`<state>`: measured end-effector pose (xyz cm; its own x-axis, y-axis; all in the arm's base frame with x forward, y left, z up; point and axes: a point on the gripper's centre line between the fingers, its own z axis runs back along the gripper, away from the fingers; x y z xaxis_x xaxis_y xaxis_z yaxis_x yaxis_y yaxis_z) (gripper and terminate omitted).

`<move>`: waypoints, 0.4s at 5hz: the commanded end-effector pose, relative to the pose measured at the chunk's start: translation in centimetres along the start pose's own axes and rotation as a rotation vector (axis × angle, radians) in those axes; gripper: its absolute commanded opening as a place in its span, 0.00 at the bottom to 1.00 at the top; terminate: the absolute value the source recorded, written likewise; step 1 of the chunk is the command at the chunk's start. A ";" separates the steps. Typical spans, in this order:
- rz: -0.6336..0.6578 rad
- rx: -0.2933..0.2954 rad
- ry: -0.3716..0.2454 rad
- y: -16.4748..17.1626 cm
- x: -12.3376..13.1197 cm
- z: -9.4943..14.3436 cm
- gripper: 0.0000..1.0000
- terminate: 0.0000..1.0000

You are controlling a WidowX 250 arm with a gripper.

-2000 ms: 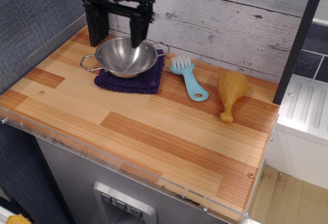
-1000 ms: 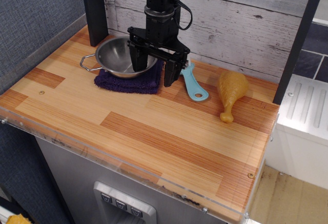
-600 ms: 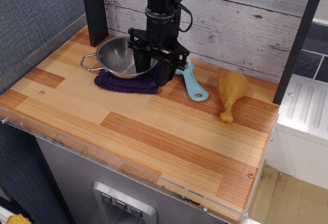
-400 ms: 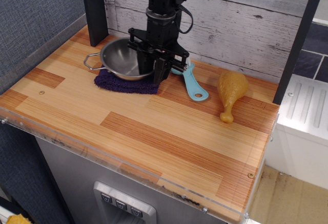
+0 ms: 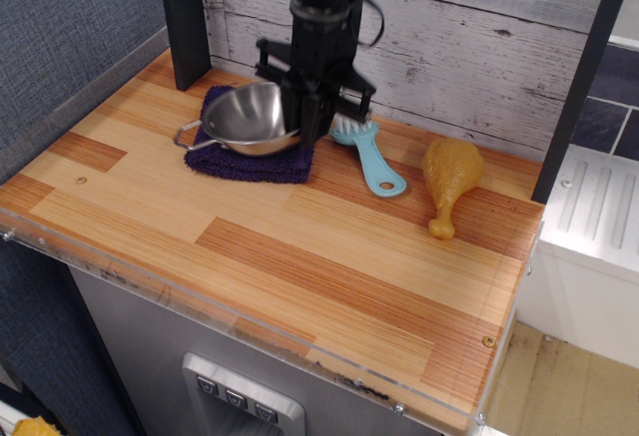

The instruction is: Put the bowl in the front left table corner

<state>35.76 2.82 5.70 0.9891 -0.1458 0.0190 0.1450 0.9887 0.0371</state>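
The shiny steel bowl (image 5: pixel 245 117) hangs tilted a little above the purple cloth (image 5: pixel 250 164), with one wire handle (image 5: pixel 188 137) pointing down to the left. My black gripper (image 5: pixel 305 122) comes down from above and is shut on the bowl's right rim. The bowl's right handle is hidden behind the fingers. The front left table corner (image 5: pixel 35 212) of the striped wood top lies to the lower left, bare, with a small screw (image 5: pixel 80 180) and a clear acrylic rim along its edge.
A light blue brush (image 5: pixel 370 155) lies just right of the gripper. A yellow plastic drumstick (image 5: pixel 450 181) lies further right. A black post (image 5: pixel 185 19) stands at the back left. A grey plank wall runs behind the table.
My gripper came down over the bowl's right rim, closed on it, and has lifted the bowl off the cloth, tilting it and baring the cloth's back edge.
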 end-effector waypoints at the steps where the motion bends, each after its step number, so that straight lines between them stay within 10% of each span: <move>1: 0.107 0.004 -0.162 5.1 -4.6 7.6 0.00 0.00; 2: 0.169 0.006 -0.120 7.9 -7.8 6.7 0.00 0.00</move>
<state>29.15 11.44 10.58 0.9961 0.0232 0.0848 -0.0238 0.9997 0.0058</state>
